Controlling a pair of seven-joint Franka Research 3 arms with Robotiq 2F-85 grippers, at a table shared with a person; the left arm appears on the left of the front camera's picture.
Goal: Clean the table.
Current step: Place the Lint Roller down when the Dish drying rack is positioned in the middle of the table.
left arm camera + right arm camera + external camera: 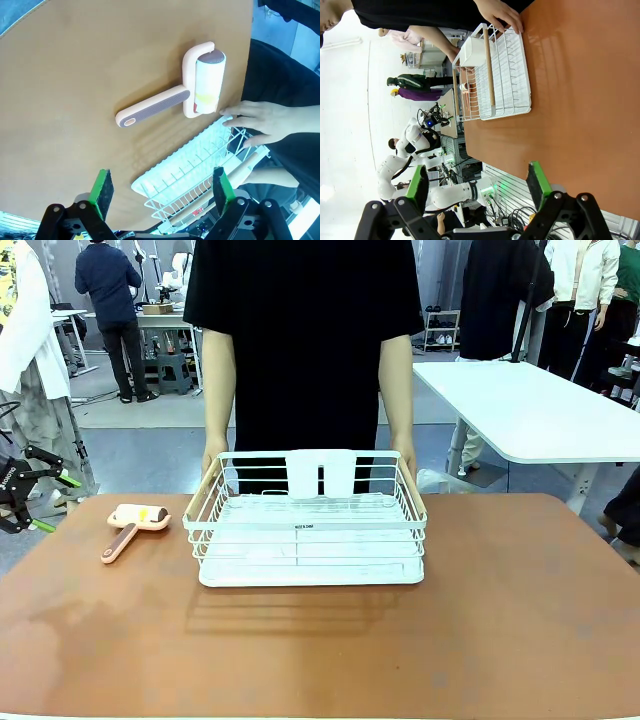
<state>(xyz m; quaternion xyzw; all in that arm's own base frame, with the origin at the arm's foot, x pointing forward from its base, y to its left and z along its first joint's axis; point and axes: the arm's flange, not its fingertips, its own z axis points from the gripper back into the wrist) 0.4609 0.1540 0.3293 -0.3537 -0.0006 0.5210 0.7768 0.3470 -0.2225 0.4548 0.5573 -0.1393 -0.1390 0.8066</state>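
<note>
Table (520,620): terracotta top beneath both raised grippers.
Left gripper (162,192): jaws spread, holding nothing; pink lint roller (200,85) lies ahead of its fingertips.
Right gripper (477,185): jaws spread, empty; white wire rack (500,75), gripped by a person's hands (500,14), sits ahead.

Table top (520,620): smooth, matt, terracotta; faint sheen patches.
Dish rack (310,540): thin white-coated wire, looks metal; white tray underneath, plastic-like, semi-gloss.
Rack handles (489,67): pale wood, matt.
Lint roller (170,95): pink plastic, smooth; grip w/ ribbed grey insert; roll white, paper-like.
Gripper pads (102,192): green, matt, rubbery.
</note>
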